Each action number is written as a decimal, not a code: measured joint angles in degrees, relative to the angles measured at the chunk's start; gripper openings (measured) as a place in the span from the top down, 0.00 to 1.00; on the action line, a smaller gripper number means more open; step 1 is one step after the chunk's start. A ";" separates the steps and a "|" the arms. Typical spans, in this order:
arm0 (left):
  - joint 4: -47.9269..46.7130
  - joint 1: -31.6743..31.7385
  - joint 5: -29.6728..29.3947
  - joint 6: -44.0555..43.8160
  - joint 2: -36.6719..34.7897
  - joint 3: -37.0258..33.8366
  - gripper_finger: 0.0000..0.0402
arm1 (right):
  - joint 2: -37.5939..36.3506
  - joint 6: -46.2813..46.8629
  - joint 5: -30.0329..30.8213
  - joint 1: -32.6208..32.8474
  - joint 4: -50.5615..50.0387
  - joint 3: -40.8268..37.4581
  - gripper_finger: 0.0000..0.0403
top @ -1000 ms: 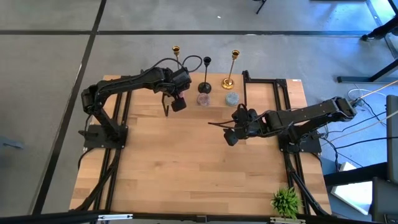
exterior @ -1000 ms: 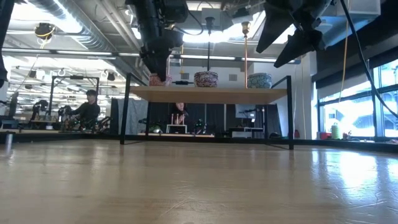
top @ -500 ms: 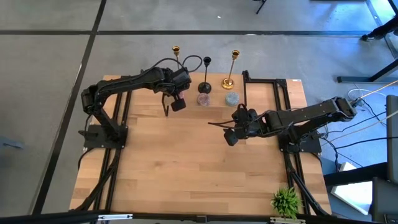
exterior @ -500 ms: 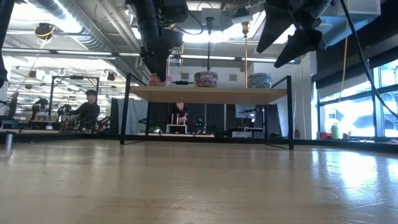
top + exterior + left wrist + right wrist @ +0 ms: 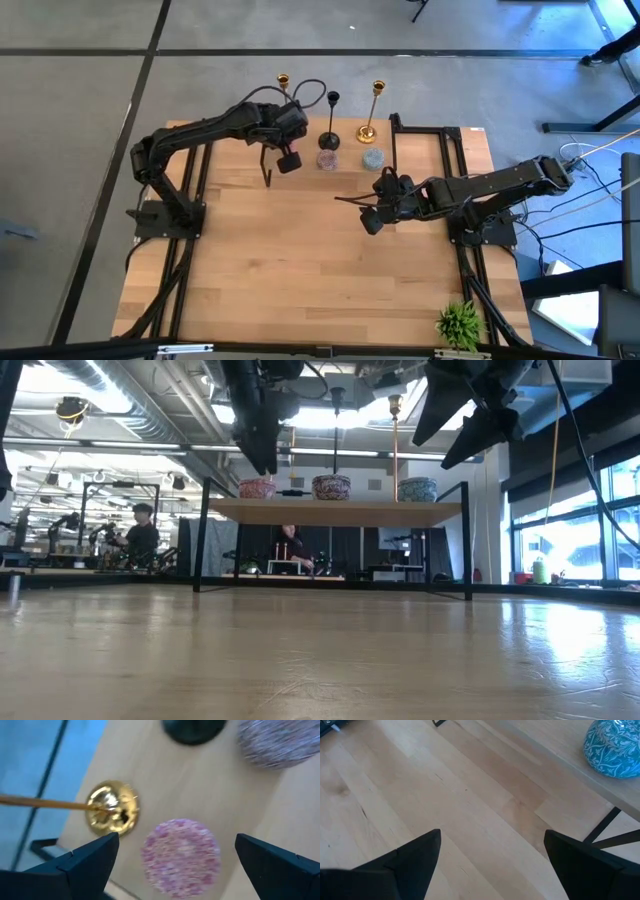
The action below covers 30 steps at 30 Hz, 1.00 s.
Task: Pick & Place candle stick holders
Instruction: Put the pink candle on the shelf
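Three tall candle sticks stand on a raised wooden shelf [image 5: 335, 510] at the far edge: gold [image 5: 283, 82], black [image 5: 331, 122] and gold [image 5: 372, 112]. The squat holders stand in front of them: pink [image 5: 181, 851], purple [image 5: 327, 159], light blue [image 5: 372, 158]. My left gripper [image 5: 175, 870] is open and hangs above the pink holder [image 5: 258, 488], pointing down, one finger on either side, clear of it. My right gripper [image 5: 490, 865] is open and empty above the bare table, in front of the light blue holder [image 5: 615, 747].
The shelf stands on a black frame [image 5: 395, 130] with legs on the table [image 5: 320, 270]. A small green plant [image 5: 458, 322] sits at the near right corner. The left gold stick's base [image 5: 112, 812] is close beside the pink holder. People sit in the room behind.
My left gripper has risen above the pink holder and gone a little toward the table's far edge. In the low view the holder now shows whole below the fingertips. The holder has stayed on the shelf.
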 joint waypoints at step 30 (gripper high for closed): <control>-2.59 -11.32 2.89 2.06 0.00 3.40 0.28 | 0.00 0.13 -1.52 -1.25 0.04 0.00 0.11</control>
